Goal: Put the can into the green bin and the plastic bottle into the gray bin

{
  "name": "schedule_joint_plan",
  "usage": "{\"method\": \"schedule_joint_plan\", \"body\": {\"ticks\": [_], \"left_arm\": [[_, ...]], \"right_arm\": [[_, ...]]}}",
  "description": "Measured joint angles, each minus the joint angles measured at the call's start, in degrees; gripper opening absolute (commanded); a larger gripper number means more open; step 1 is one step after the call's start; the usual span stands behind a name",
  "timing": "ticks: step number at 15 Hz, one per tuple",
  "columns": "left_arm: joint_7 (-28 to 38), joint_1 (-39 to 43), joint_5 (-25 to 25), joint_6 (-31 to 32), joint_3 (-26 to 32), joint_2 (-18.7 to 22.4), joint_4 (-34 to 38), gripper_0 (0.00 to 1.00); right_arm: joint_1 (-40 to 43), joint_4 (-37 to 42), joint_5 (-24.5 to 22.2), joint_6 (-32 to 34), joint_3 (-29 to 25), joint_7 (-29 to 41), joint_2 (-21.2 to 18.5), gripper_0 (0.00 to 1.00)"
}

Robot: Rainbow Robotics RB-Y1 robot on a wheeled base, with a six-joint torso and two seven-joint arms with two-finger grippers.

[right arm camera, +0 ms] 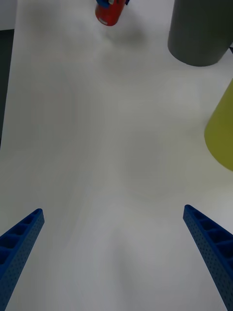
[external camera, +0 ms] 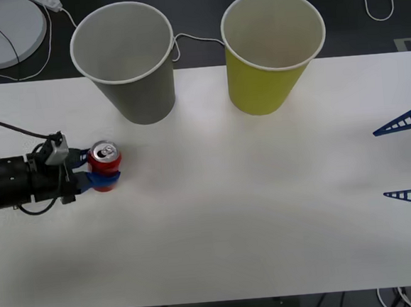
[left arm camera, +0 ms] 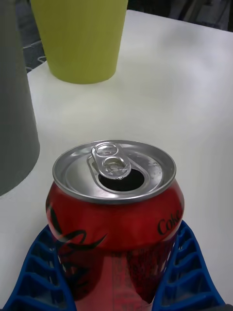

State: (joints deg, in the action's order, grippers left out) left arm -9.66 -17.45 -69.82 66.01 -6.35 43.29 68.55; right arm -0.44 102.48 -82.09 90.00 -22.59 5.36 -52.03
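**Where my three eyes sit**

My front camera looks down from above onto the white table (external camera: 217,216). My left wrist camera sits close behind the small red aluminium can (left arm camera: 115,214). My right wrist camera views the same can (right arm camera: 109,12) from far across, top centre of frame; all three share it.

There is one can (external camera: 105,158), one gray bin (external camera: 124,60) and one green bin (external camera: 274,48) on one tabletop (external camera: 232,215). Two grippers: left gripper (external camera: 101,169), right gripper (external camera: 405,159).

White table (external camera: 217,216), dark floor behind, round white disc (external camera: 3,31), white cables (external camera: 382,4) trailing
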Motion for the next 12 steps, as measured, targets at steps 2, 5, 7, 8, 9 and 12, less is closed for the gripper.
{"method": "schedule_joint_plan", "body": {"ticks": [2,5,7,8,9,12], "left_arm": [[7.17,2.19,-5.33,0.03,2.55,2.71,6.8,0.0],[18.32,5.65,-13.08,1.45,7.25,5.21,16.99,0.0],[25.52,7.54,-17.0,4.51,11.2,5.79,23.07,0.0],[29.32,8.24,-19.14,6.56,13.3,6.15,26.5,0.0],[32.93,8.52,-20.85,8.57,14.71,6.83,29.41,0.0],[44.23,8.36,-23.99,13.27,16.44,10.97,39.41,0.0]], "right_arm": [[0.0,0.0,0.0,0.0,0.0,0.0,0.0,1.0],[0.0,0.0,0.0,0.0,0.0,0.0,0.0,1.0],[0.0,0.0,0.0,0.0,0.0,0.0,0.0,1.0],[0.0,0.0,0.0,0.0,0.0,0.0,0.0,1.0],[0.0,0.0,0.0,0.0,0.0,0.0,0.0,1.0],[0.0,0.0,0.0,0.0,0.0,0.0,0.0,1.0]]}}
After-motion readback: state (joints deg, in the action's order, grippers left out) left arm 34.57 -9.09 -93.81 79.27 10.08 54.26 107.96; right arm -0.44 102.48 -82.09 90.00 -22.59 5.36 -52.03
